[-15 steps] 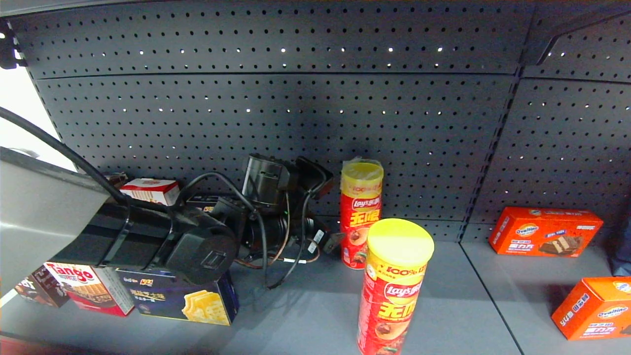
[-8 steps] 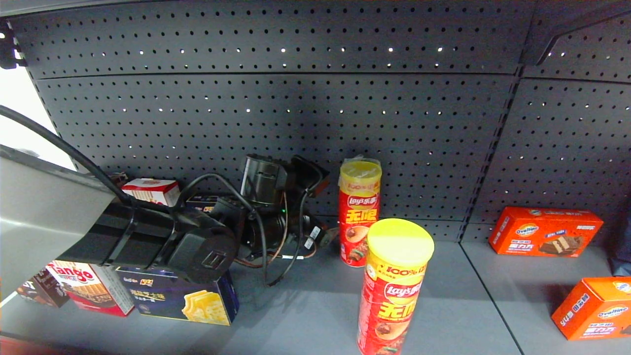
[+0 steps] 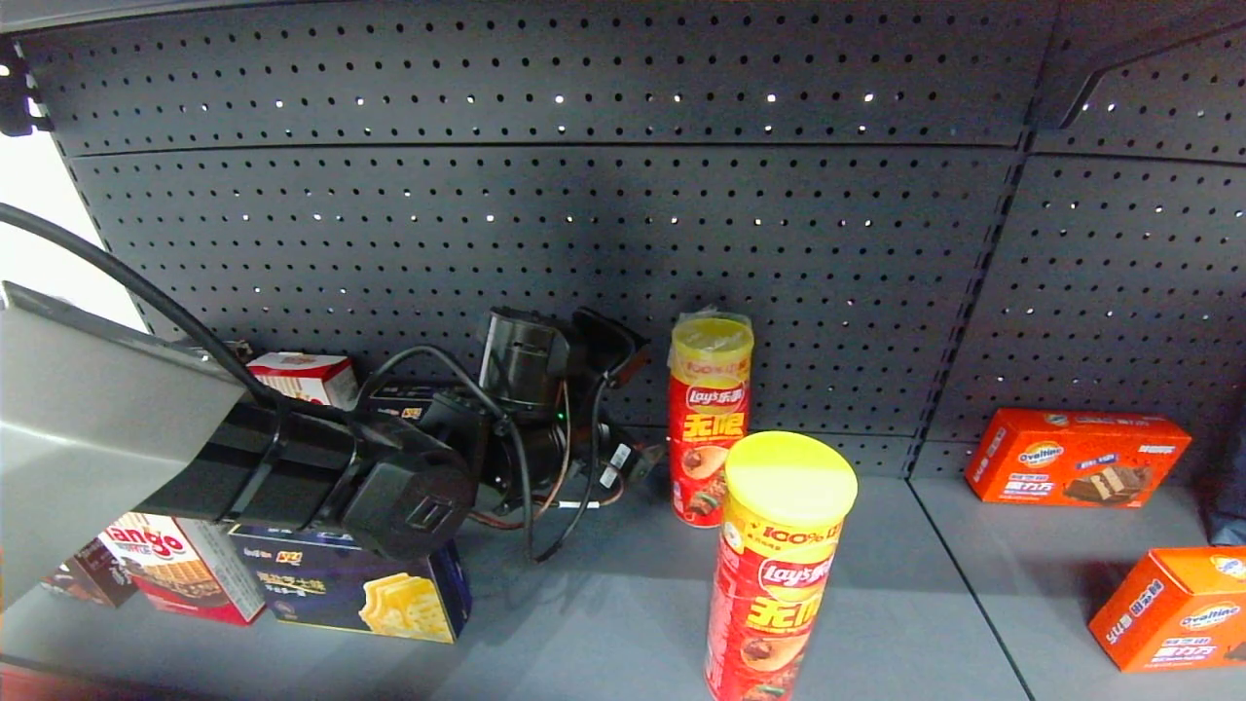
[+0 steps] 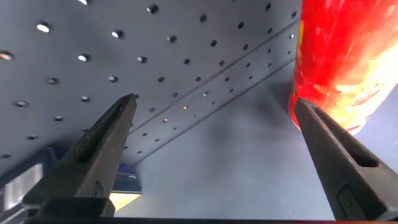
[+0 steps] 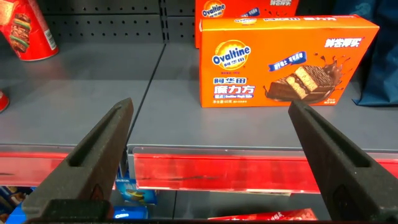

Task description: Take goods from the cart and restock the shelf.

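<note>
Left gripper, jaws spread wide and holding nothing, lies at 9 o'clock of the rear chip can, a red cylindrical cardboard tube with a yellow plastic lid. This can stands upright on the grey metal shelf board, close to the dark perforated back panel. In the left wrist view the left gripper frames bare shelf, and the rear chip can sits outside the jaws, just beside one finger. A matching front chip can stands at 5 o'clock of the first, nearer the shelf edge. An orange cardboard chocolate-wafer box lies at 3 o'clock, and a dark blue biscuit box at 8 o'clock. Right gripper, likewise wide and empty, faces another orange wafer box. Judged handling: each can is probably light, stiff along its length but easily dented across the wall, glossy and so slippery, and tall enough to topple at a nudge. The best hold is likely across the diameter at mid-height, with moderate pressure, well below the lid.
</note>
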